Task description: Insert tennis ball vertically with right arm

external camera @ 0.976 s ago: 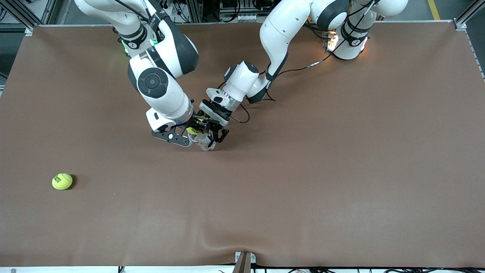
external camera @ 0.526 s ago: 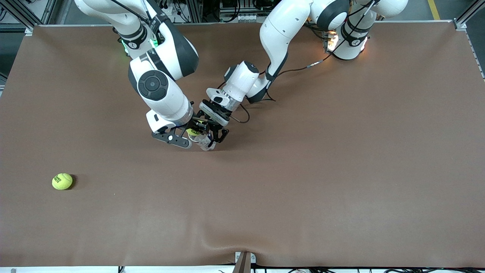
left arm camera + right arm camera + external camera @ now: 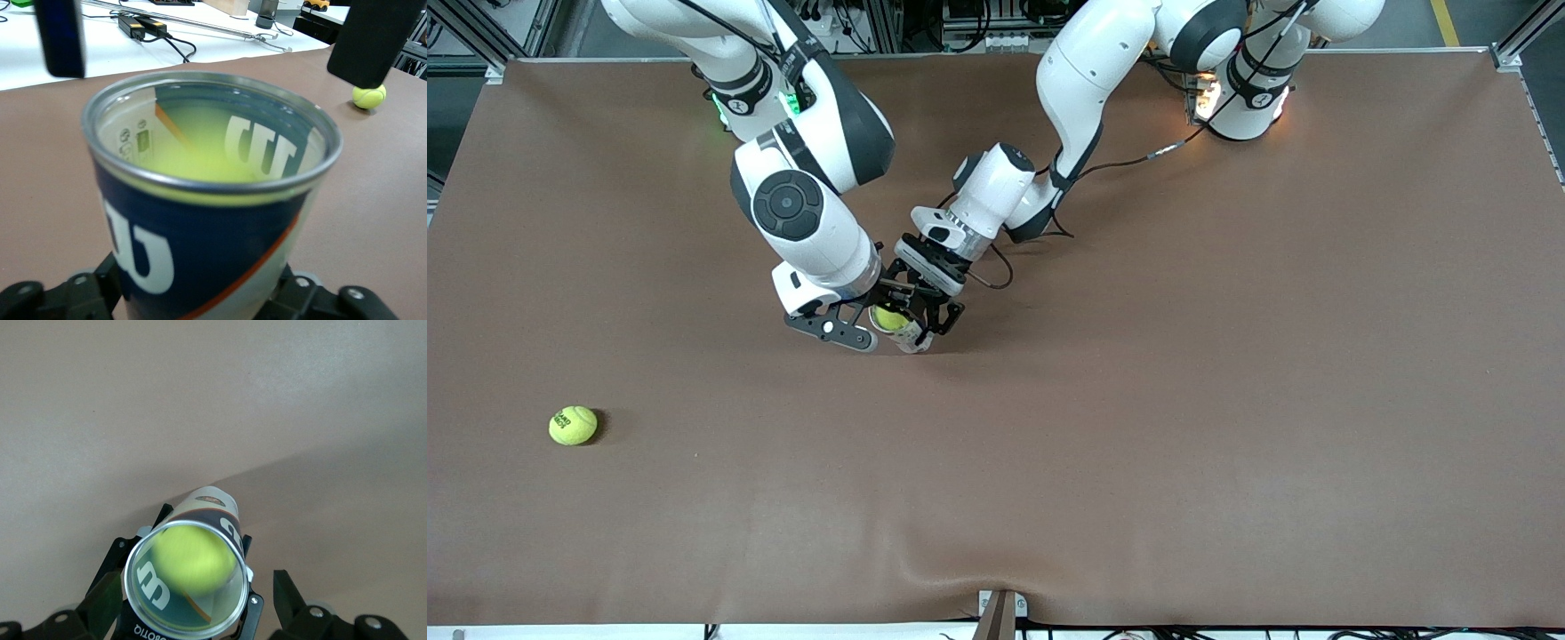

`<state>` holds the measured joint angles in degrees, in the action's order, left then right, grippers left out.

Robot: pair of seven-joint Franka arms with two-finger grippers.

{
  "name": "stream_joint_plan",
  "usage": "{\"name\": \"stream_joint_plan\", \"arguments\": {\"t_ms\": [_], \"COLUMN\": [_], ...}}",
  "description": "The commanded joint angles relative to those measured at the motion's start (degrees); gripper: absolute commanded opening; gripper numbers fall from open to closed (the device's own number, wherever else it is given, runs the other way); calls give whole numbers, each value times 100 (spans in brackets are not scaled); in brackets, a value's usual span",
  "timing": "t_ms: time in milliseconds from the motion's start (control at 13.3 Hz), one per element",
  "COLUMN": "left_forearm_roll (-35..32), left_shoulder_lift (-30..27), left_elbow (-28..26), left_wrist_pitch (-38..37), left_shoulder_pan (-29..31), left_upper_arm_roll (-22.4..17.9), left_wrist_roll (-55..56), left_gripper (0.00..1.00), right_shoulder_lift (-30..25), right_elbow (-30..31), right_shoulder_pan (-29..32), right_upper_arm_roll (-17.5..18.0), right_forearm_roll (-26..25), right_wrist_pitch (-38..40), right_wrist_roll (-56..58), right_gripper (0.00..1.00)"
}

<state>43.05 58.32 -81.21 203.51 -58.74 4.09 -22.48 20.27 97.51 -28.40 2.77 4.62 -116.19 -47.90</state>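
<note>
Standing can (image 3: 189, 587) with tennis ball (image 3: 192, 561) inside.

Even, soft overhead light covers the brown surface (image 3: 1227, 400), with faint shadows beside the arms. In both wrist views the can (image 3: 207, 213) and the ball inside (image 3: 190, 560) look blurred, and a broad shadow darkens the cloth toward three o'clock in the right wrist view.

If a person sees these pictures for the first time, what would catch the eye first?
Probably the tennis ball inside the open can, which the left gripper holds upright near the middle of the brown table. The right gripper hangs just above the can with its fingers open. A second tennis ball lies alone toward the right arm's end, nearer to the front camera.
</note>
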Motion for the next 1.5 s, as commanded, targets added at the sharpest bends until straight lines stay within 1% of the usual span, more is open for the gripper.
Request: {"name": "stream_joint_plan", "arguments": {"t_ms": [0,75,150,225,300,375,526,676,826,901,976,1202,1277,1427], "left_forearm_roll": [72,72,72,72,72,72,81,72,72,81,81,63,54,46], "left_shoulder_lift": [83,83,83,92,92,92,92,101,101,101,101,74,74,74], "left_elbow": [123,123,123,123,123,123,123,123,123,123,123,114,114,114], "left_wrist_pitch": [5,5,5,5,5,5,5,5,5,5,5,-4,-4,-4], "left_shoulder_pan": [-76,-76,-76,-76,-76,-76,-76,-76,-85,-85,-76,-85,-76,-85], "left_upper_arm_roll": [-75,-75,-75,-75,-75,-75,-75,-75,-75,-75,-75,-75,-75,-75], "left_wrist_roll": [51,42,51,51,51,51,51,42,51,51,42,34,34,34], "left_gripper": [80,80,80,81,81,84,87,88,88,88,89,92,96,99], "right_shoulder_lift": [-58,-180,-347,-479,-593,-664,-674,-604,-455,-349,-200,458,643,934], "right_elbow": [-65,-83,-153,-214,-223,-232,-224,-206,-197,-180,-197,-180,-180,-180], "right_shoulder_pan": [80,211,404,745,1210,1649,2441,3066,3559,3752,4033,4588,4702,4747], "right_upper_arm_roll": [-31,-31,-31,-40,-40,-31,-49,-57,-49,-49,-49,-49,-49,-57], "right_forearm_roll": [30,56,74,83,92,92,74,-31,-591,-707,-717,-743,-743,-761], "right_wrist_pitch": [70,227,663,1050,1272,1465,1643,1608,1285,1022,758,-401,-674,-1219], "right_wrist_roll": [-1,113,488,1214,2022,2822,4229,5251,5868,6193,6570,7512,7662,7681], "right_gripper": [100,100,100,100,100,100,100,100,100,100,100,100,100,100]}}
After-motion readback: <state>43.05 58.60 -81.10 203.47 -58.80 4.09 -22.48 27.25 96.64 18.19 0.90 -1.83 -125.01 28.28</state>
